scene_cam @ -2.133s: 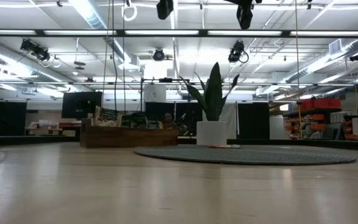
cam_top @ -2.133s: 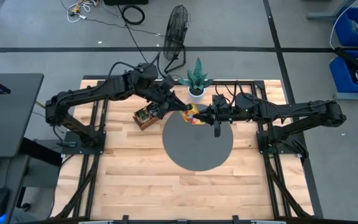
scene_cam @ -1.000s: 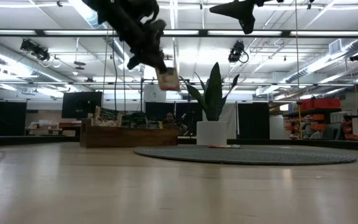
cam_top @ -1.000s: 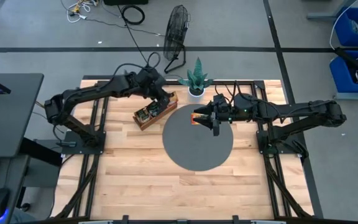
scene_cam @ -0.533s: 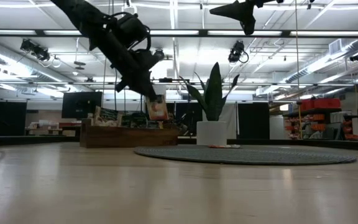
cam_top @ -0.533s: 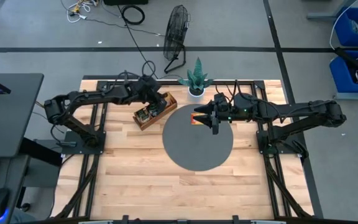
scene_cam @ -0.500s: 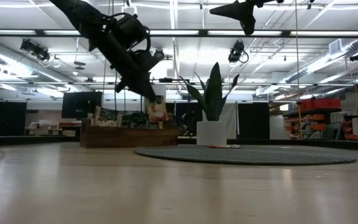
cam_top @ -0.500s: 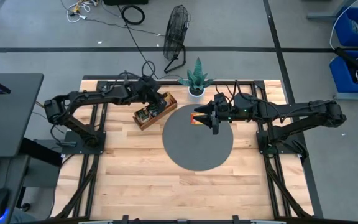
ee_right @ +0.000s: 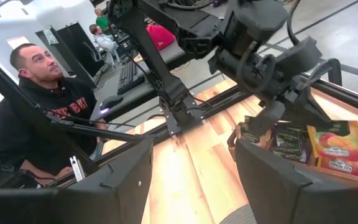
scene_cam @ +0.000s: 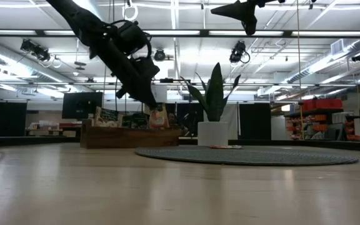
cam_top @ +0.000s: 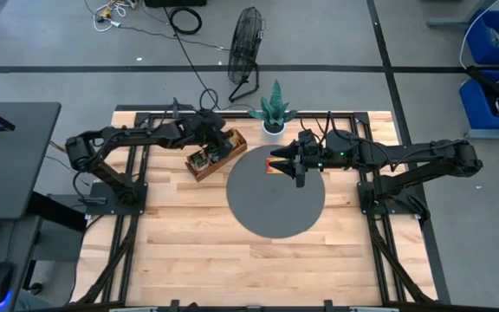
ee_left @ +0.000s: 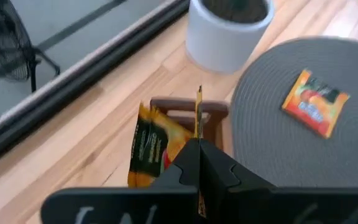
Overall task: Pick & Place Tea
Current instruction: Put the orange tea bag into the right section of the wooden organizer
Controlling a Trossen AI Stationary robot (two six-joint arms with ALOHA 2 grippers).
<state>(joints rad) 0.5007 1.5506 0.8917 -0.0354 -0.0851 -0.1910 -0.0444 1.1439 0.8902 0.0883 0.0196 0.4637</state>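
Note:
My left gripper (scene_cam: 152, 104) hangs over the far end of the brown wooden tray (cam_top: 216, 156), shut on an orange tea sachet (scene_cam: 159, 117). In the left wrist view this sachet (ee_left: 199, 112) shows edge-on in front of the shut fingers. Other sachets (ee_right: 328, 147) stand upright in the tray. One orange sachet (ee_left: 316, 102) lies flat on the dark round mat (cam_top: 275, 204). My right gripper (cam_top: 301, 176) hovers open above the mat's far part, near that sachet (cam_top: 275, 163), with nothing between its fingers (ee_right: 123, 180). My left gripper pinches the sachet's upper end (ee_left: 199, 142) between its two fingers. The fingers slant down from the table's left. The sachet hangs upright below them, its lower end (scene_cam: 159, 126) level with the sachets in the tray; whether it touches the tray I cannot tell.
A white pot with a green plant (cam_top: 273, 121) stands at the far edge just beyond the mat and tray. A black fan (cam_top: 245, 43) stands on the floor behind the table. A person (ee_right: 33, 124) sits beyond the table's left side. Bare wood lies in front of the mat.
My left gripper has come down and a little toward the table's left, carrying the sachet from high above the mat to the level of the sachets in the tray. The sachet has turned from face up to hanging upright. My right gripper has opened but otherwise kept still.

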